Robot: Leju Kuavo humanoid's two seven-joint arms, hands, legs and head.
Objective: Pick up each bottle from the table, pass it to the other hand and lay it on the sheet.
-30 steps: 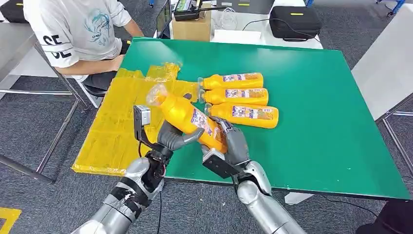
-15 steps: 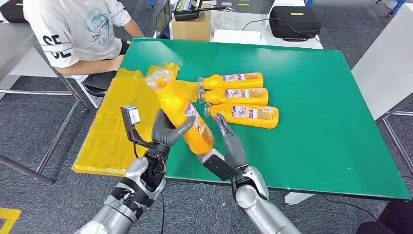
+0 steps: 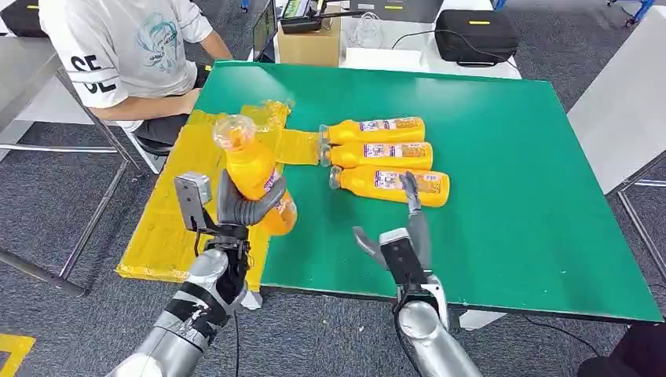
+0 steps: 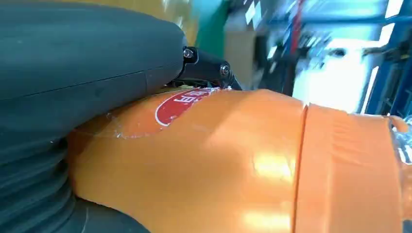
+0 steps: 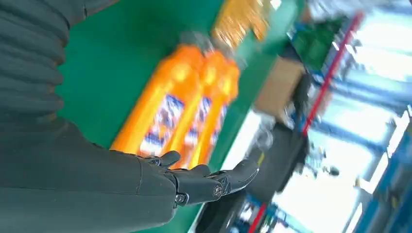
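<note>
Three cameras: one high, two close at the wrists.
The head view looks forward and down over the green counter (image 3: 510,141). The left wrist view presses against the held orange bottle (image 4: 233,165); the right wrist view, turned, shares the three lying bottles (image 5: 180,111).

The left robot hand (image 4: 82,63) grips an orange bottle (image 4: 233,165), its red-oval label beside the fingers.

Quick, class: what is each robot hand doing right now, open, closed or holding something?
Left hand: holding an orange bottle, over the yellow sheet.
Right hand: open, holding nothing, fingers apart.
</note>
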